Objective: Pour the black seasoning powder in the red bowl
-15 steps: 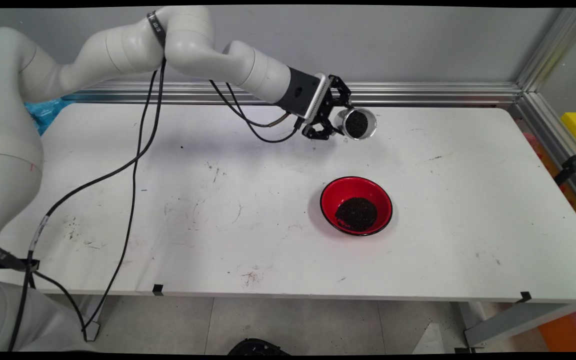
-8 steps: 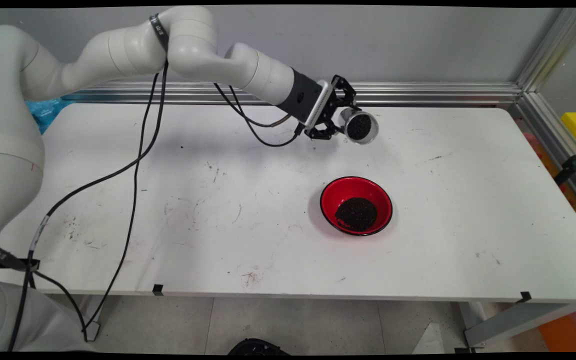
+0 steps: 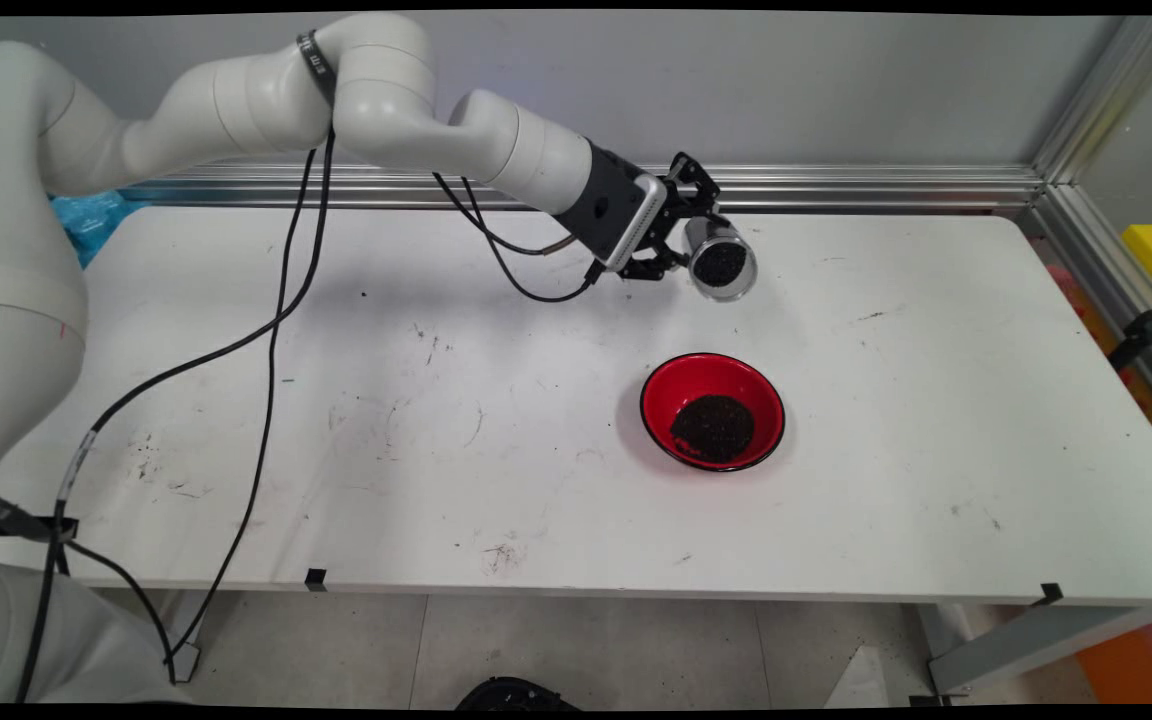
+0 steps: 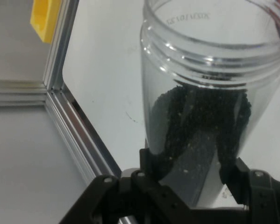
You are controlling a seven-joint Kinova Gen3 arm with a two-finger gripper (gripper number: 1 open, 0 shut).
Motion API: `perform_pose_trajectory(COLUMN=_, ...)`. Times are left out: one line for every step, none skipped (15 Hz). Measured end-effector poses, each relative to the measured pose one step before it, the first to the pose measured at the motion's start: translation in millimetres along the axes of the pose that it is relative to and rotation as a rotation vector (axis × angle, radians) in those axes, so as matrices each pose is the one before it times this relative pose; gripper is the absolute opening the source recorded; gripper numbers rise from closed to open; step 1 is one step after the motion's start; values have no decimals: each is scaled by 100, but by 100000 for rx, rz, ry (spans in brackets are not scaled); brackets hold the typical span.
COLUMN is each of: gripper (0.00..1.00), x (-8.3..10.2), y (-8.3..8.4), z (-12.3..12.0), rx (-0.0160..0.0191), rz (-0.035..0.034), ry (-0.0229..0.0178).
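My gripper sits in the upper centre of the main view, raised above the white table near its far edge. My fingers are clamped on the sides of a clear plastic jar, which I hold tipped over with its open mouth turned toward the camera and slightly downward. In the hand view the jar fills the right half of the frame, threaded rim at the top, and dark granules lie along its lower wall between my fingers.

A red bowl with a black rim stands on the table below and slightly right of centre in the main view, apart from the jar. A heap of the same dark granules lies in its bottom. An aluminium rail runs along the table's far edge.
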Motion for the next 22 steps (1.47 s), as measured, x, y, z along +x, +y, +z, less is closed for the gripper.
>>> perform_pose_trajectory(gripper=0, x=121, y=-22, z=-177, rx=72, rz=1705, ry=-192)
perform_pose_trajectory(gripper=0, x=117, y=5, z=-147, rx=25, rz=1481, ry=-103)
perform_pose_trajectory(gripper=0, x=110, y=8, z=-140, rx=41, rz=1460, ry=-108)
perform_pose_trajectory(gripper=0, x=115, y=13, z=-134, rx=61, rz=1502, ry=-112)
perform_pose_trajectory(gripper=0, x=145, y=7, z=-151, rx=119, rz=1811, ry=-174)
perform_pose_trajectory(gripper=0, x=135, y=8, z=-145, rx=140, rz=1683, ry=-192)
perform_pose_trajectory(gripper=0, x=157, y=12, z=-152, rx=160, rz=1845, ry=-226)
perform_pose_trajectory(gripper=0, x=126, y=14, z=-110, rx=129, rz=1466, ry=-198)
perform_pose_trajectory(gripper=0, x=105, y=4, z=-78, rx=157, rz=1185, ry=-170)
perform_pose_trajectory(gripper=0, x=137, y=2, z=-72, rx=181, rz=1325, ry=-153)
perform_pose_trajectory(gripper=0, x=173, y=-23, z=-61, rx=295, rz=1509, ry=-158)
perform_pose_trajectory(gripper=0, x=152, y=-24, z=-25, rx=328, rz=1270, ry=-124)
perform_pose_trajectory(gripper=0, x=173, y=-40, z=-2, rx=402, rz=1389, ry=-136)
perform_pose_trajectory(gripper=0, x=178, y=-42, z=40, rx=443, rz=1316, ry=-95)
perform_pose_trajectory(gripper=0, x=144, y=-42, z=62, rx=423, rz=1045, ry=-99)
perform_pose_trajectory(gripper=0, x=221, y=-78, z=149, rx=686, rz=1622, ry=-166)
perform_pose_trajectory(gripper=0, x=139, y=-57, z=130, rx=499, rz=1014, ry=-81)
perform_pose_trajectory(gripper=0, x=107, y=-38, z=123, rx=384, rz=789, ry=-75)
perform_pose_trajectory(gripper=0, x=63, y=-12, z=71, rx=253, rz=515, ry=-66)
perform_pose_trajectory(gripper=0, x=90, y=-12, z=121, rx=317, rz=762, ry=-78)
perform_pose_trajectory(gripper=0, x=56, y=-5, z=84, rx=197, rz=523, ry=-34)
perform_pose_trajectory(gripper=0, x=80, y=16, z=124, rx=278, rz=813, ry=-28)
